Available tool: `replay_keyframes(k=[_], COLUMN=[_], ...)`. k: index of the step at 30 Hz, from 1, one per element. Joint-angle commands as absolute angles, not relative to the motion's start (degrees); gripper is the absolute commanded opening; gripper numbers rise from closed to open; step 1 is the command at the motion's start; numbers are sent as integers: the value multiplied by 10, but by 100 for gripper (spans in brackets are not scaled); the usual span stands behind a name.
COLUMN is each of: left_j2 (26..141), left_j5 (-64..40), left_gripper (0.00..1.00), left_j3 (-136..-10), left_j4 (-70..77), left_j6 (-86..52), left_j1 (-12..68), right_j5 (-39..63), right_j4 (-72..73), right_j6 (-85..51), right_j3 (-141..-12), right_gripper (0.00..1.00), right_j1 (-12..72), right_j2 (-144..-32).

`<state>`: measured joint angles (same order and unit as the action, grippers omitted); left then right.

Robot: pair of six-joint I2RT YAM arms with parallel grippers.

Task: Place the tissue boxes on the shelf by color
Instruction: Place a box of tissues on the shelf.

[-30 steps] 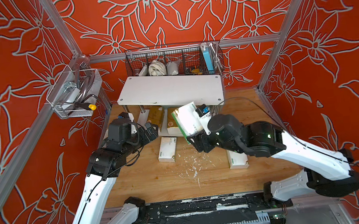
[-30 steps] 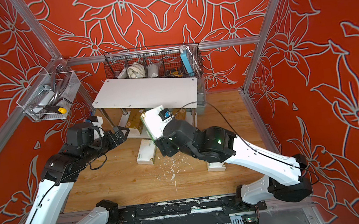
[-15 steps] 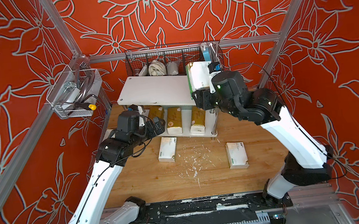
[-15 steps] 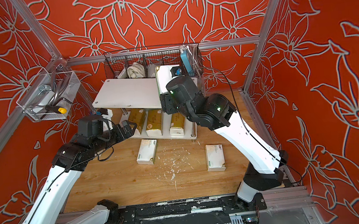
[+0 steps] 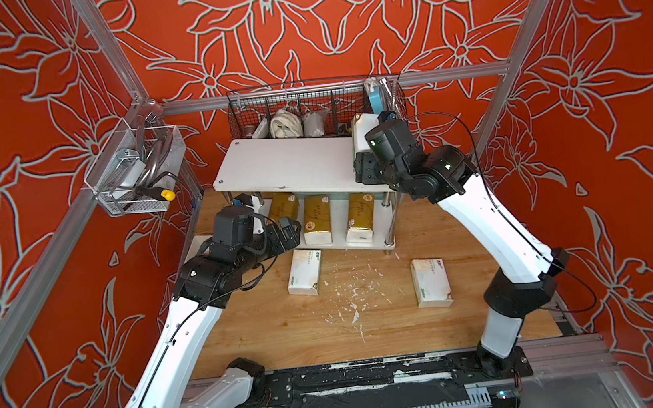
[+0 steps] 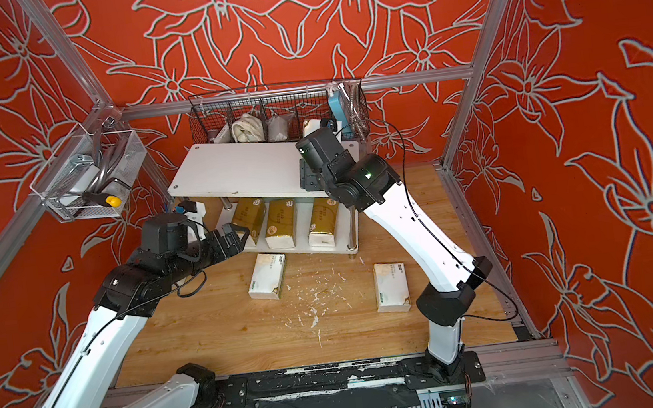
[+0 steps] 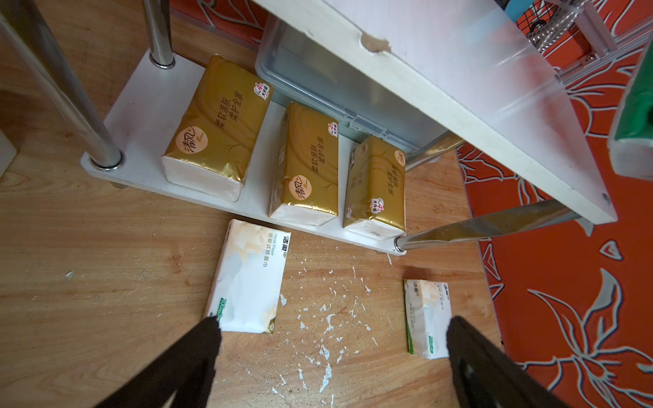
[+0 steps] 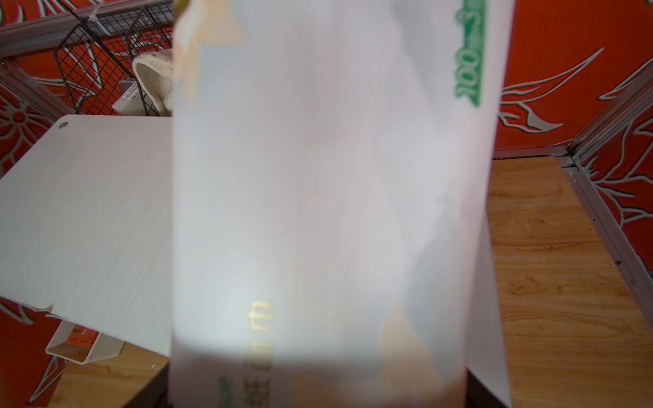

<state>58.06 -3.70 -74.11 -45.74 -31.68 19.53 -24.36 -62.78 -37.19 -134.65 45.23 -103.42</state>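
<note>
Roughly halfway: three gold packs sit on the shelf's lower tier. The right gripper pinches a white pack above the top board's three-o'clock end. Two other white packs lie on the table toward six o'clock. The left gripper hangs empty, jaws spread.

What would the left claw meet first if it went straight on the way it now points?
Probably the front end of the middle gold pack on the shelf's lower board. The open left claw aims over the table between two white packs; depth is unclear.

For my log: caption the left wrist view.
Three gold packs on lower shelf, two white packs on table, left gripper open.
</note>
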Motion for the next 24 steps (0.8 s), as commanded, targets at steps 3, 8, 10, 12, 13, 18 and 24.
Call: replay_keyframes(k=[3, 8, 10, 12, 13, 18, 24], left_j2=[572, 552, 551, 549, 550, 548, 549], left_j5=[-32, -29, -28, -27, -26, -25, -23], left_gripper=[99, 99, 99, 99, 99, 99, 99], left_j3=[-732, -721, -720, -718, -719, -717, -715], left_j4=[-443, -440, -440, -440, -441, -439, -436], left_j6=[-307, -304, -301, -300, -298, -298, -298], left_j1=[198, 198, 198, 198, 198, 198, 198], right_j5=[-249, -246, -245, -243, -242, -241, -246], right_j4=[-641, -640, -640, -641, -641, -638, -635], right_j6=[-397, -402, -403, -405, -406, -409, -411], right_j3=[-1364, -1357, -1355, -1354, -1353, -1346, -1345], right_gripper=[76, 76, 76, 76, 76, 79, 85], right_j1=[445, 441, 440, 438, 438, 437, 436], right_j2=[-1050, -1059, -1063, -1066, -1068, -1069, -1068])
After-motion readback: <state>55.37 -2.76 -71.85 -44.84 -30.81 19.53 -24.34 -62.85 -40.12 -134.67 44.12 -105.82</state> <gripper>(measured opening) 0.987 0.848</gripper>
